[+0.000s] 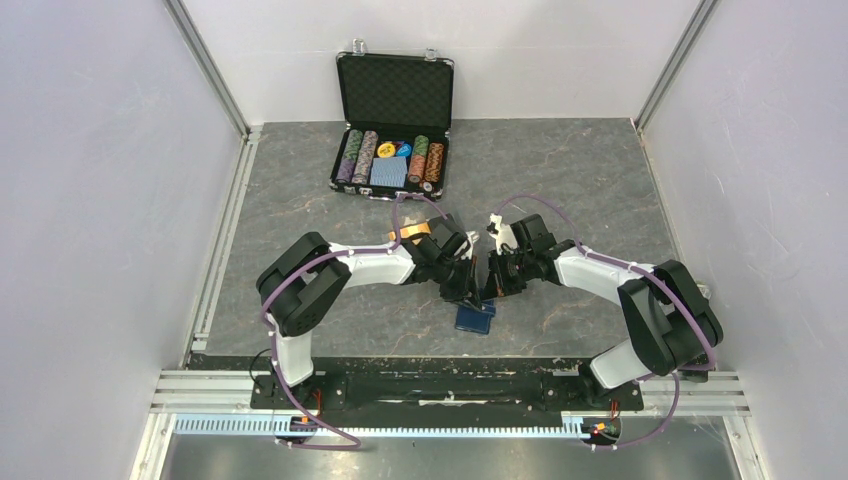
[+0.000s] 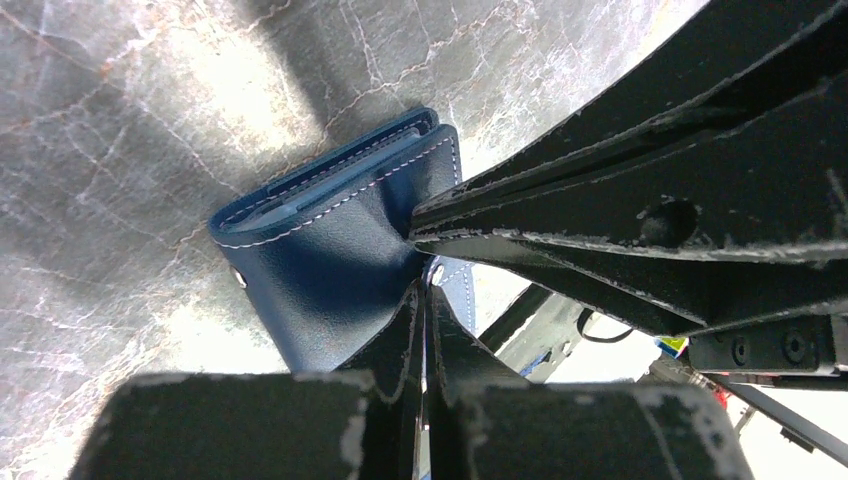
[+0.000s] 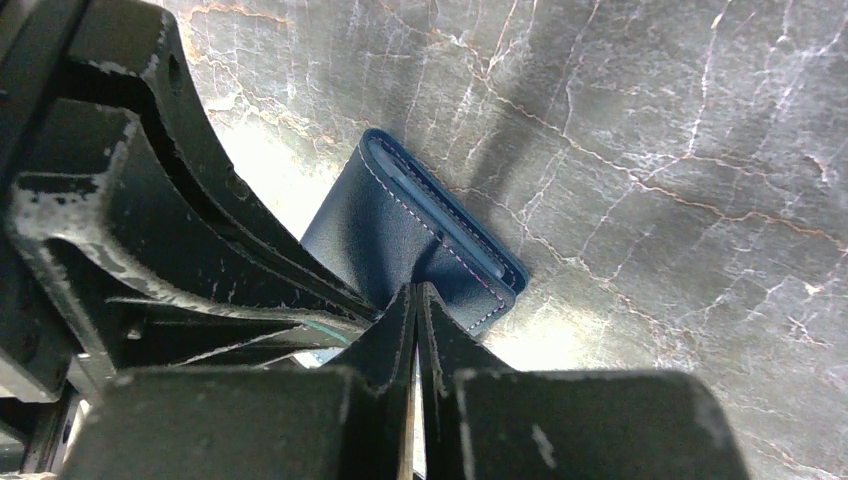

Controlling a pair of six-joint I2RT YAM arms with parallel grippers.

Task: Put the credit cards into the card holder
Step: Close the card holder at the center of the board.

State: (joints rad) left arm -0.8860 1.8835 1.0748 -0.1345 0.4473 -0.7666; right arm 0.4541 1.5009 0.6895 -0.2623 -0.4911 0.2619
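Observation:
The navy-blue card holder [image 1: 475,318] hangs folded just above the table's front part, pinched from both sides. My left gripper [image 1: 466,288] is shut on one flap; in the left wrist view the card holder [image 2: 330,260] fills the middle and the fingertips [image 2: 425,292] meet on its leather. My right gripper [image 1: 494,284] is shut on the other flap; it shows in the right wrist view [image 3: 415,295], closed on the card holder [image 3: 390,225]. Gold-orange credit cards [image 1: 414,232] lie on the table behind my left forearm, partly hidden. No card shows in either gripper.
An open black briefcase [image 1: 392,95] with poker chips and a blue patterned deck [image 1: 388,170] stands at the back centre. White walls close in the left, right and back. A rail [image 1: 450,385] runs along the near edge.

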